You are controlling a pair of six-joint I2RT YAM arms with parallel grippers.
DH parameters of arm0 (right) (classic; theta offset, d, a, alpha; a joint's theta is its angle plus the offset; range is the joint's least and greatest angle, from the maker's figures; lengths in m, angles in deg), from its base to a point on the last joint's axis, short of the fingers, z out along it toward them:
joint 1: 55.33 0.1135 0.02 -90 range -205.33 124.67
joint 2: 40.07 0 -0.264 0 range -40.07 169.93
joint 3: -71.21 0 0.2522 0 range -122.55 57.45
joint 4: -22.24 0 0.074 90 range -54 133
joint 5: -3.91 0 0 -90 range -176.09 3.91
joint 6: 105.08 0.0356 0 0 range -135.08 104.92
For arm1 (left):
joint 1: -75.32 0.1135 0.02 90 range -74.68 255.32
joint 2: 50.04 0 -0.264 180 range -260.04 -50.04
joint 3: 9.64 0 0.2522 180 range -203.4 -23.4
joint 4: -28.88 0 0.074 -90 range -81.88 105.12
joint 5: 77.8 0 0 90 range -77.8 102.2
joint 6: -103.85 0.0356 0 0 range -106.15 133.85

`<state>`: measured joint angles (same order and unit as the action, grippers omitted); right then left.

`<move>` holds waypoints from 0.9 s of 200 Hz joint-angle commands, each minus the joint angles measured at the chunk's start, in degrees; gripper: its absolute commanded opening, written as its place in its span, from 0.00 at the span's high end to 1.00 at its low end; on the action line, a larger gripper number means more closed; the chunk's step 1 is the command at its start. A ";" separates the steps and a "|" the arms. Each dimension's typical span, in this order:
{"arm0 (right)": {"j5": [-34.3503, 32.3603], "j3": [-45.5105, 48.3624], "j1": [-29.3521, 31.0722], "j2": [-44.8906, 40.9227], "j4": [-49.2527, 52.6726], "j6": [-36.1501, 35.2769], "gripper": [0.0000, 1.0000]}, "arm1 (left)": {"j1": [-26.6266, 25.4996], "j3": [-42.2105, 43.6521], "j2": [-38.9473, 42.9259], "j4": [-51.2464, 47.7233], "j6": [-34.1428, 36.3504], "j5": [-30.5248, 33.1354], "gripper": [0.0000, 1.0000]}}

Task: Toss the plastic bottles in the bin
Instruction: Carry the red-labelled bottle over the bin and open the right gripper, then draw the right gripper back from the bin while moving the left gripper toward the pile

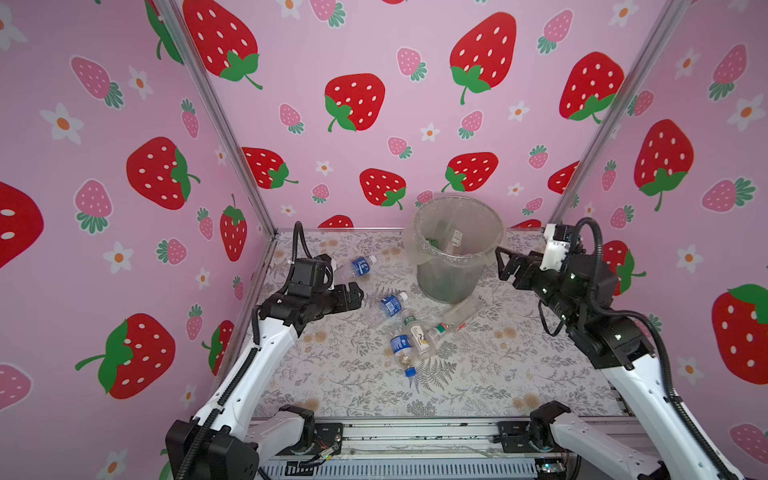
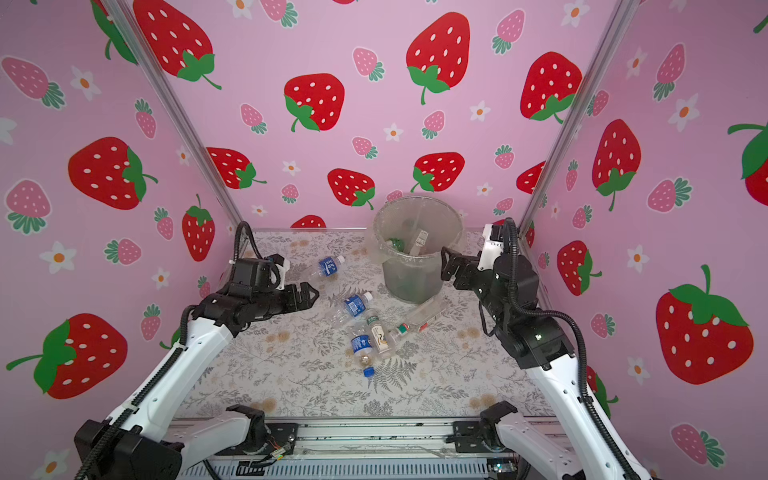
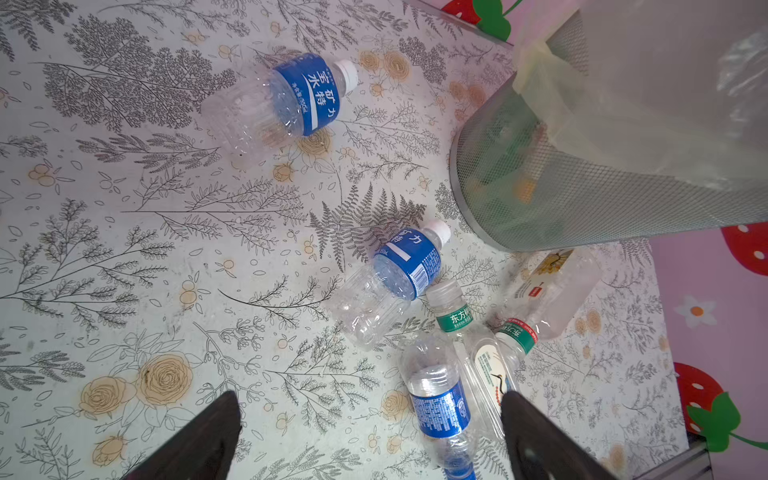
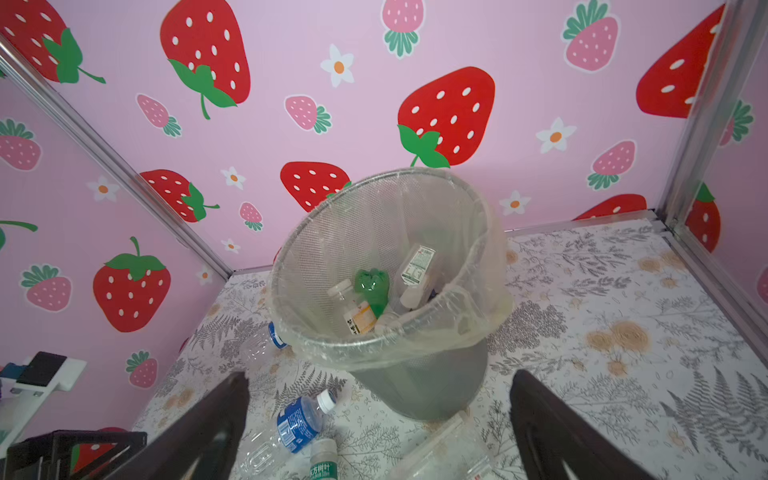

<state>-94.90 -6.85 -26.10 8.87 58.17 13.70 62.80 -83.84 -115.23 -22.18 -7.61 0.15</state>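
Grey mesh bin [image 1: 451, 276] stands upright at the rear, its clear liner folded over the rim. It holds several bottles, including one green bottle [image 4: 372, 286]. Five clear bottles lie outside: a blue-labelled bottle [image 1: 360, 266] apart, four clustered bottles [image 1: 401, 345] just before the bin.

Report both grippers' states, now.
Left gripper: open, holding nothing.
Right gripper: open, holding nothing, beside the bin.

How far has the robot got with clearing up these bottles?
Done: a green bottle and several clear ones sit in the bin. In hand: nothing; left gripper and right gripper are both open and empty. Left: five bottles lying on the table.
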 commanded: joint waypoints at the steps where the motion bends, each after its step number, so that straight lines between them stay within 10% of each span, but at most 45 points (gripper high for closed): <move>1: -2.60 4.09 -0.05 -3.29 0.93 1.77 0.01 | 0.43 0.43 -0.12 0.43 -0.32 -0.84 0.01; 180: 2.30 31.38 -0.05 -17.01 5.60 12.11 0.01 | 0.40 -0.05 -2.31 -0.87 -2.41 0.20 0.01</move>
<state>-93.59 22.88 -26.10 -6.73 63.18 24.17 62.96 -83.08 -117.75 -22.46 -8.92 -0.27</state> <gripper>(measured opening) 0.994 0.990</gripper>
